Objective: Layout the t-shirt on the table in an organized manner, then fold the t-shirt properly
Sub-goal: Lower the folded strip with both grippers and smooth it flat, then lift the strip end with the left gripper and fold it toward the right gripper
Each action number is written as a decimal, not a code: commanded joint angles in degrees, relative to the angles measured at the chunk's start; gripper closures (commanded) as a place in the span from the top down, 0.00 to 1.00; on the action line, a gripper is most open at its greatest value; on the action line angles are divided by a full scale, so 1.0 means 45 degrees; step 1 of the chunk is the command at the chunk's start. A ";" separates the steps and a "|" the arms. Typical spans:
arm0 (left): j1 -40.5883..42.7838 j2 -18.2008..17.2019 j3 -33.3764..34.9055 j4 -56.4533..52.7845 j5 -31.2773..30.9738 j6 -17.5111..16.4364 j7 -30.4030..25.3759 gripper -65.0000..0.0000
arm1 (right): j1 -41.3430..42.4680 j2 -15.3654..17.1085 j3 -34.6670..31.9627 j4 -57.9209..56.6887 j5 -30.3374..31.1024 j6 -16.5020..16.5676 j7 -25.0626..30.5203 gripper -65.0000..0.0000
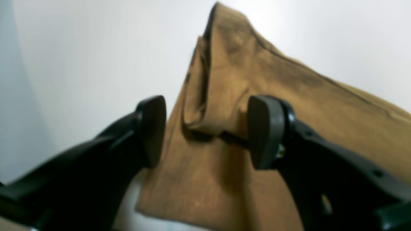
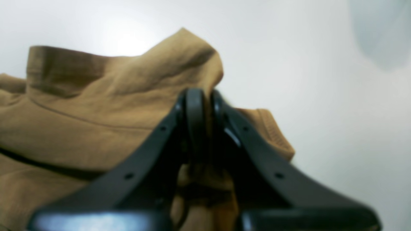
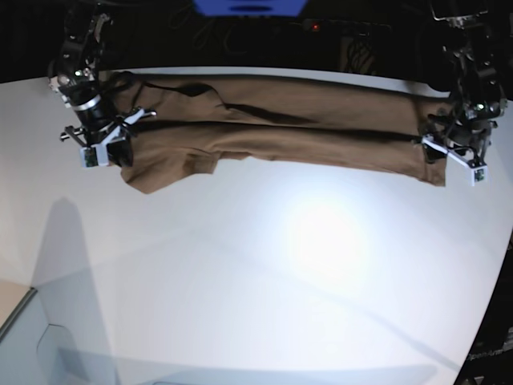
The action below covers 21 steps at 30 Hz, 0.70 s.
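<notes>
The brown t-shirt (image 3: 304,132) lies stretched in a long folded band across the far part of the white table (image 3: 280,281). At its left end in the base view, my right gripper (image 3: 108,148) is shut on the cloth. The right wrist view shows the right gripper (image 2: 204,96) with its jaws pressed together and a bunch of t-shirt (image 2: 96,106) pinched between them. At the band's other end stands my left gripper (image 3: 453,152). In the left wrist view the left gripper (image 1: 208,130) is open, its pads astride a raised fold of the t-shirt (image 1: 289,106).
A dark background and a blue object (image 3: 248,6) lie behind the table's far edge. The table's curved edge runs down the right side (image 3: 501,265). A lamp's glare (image 3: 329,241) shines on the glossy top. A pale lower surface shows at the bottom left (image 3: 16,321).
</notes>
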<state>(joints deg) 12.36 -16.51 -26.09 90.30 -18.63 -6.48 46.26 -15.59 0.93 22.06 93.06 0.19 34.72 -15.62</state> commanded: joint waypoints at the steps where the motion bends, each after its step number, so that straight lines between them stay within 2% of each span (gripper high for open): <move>1: -0.0080 -0.0208 -0.0074 0.0162 0.0009 -0.0015 -0.0229 0.60 | 0.0076 0.0057 0.0010 0.0195 0.0164 0.0050 0.0335 0.00; 8: -0.0119 -0.0267 -0.0132 -0.0599 0.0009 -0.0015 -0.0248 0.60 | 0.0076 0.0057 0.0049 0.0195 0.0164 0.0050 0.0335 0.00; 12: -0.0080 -0.0247 -0.0054 -0.0971 0.0009 -0.0015 -0.0952 0.60 | 0.0076 0.0057 0.0030 0.0195 0.0164 0.0050 0.0335 0.00; 16: -0.0060 -0.0228 -0.0054 -0.1010 0.0009 -0.0015 -0.1069 0.60 | 0.0096 0.0057 0.0049 0.0195 0.0164 0.0050 0.0335 0.00; 20: -0.0060 -0.0228 -0.0054 -0.1635 0.0009 -0.0015 -0.1108 0.58 | 0.0096 0.0057 0.0049 0.0195 0.0164 0.0050 0.0335 0.00; 21: -0.0119 -0.0228 -0.0054 -0.1850 0.0009 -0.0015 -0.1108 0.55 | 0.0096 0.0057 0.0049 0.0195 0.0164 0.0050 0.0335 0.00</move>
<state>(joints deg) 11.99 -16.86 -26.15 82.02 -20.12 -7.29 39.48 -15.59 0.93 22.06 93.03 0.21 34.74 -15.62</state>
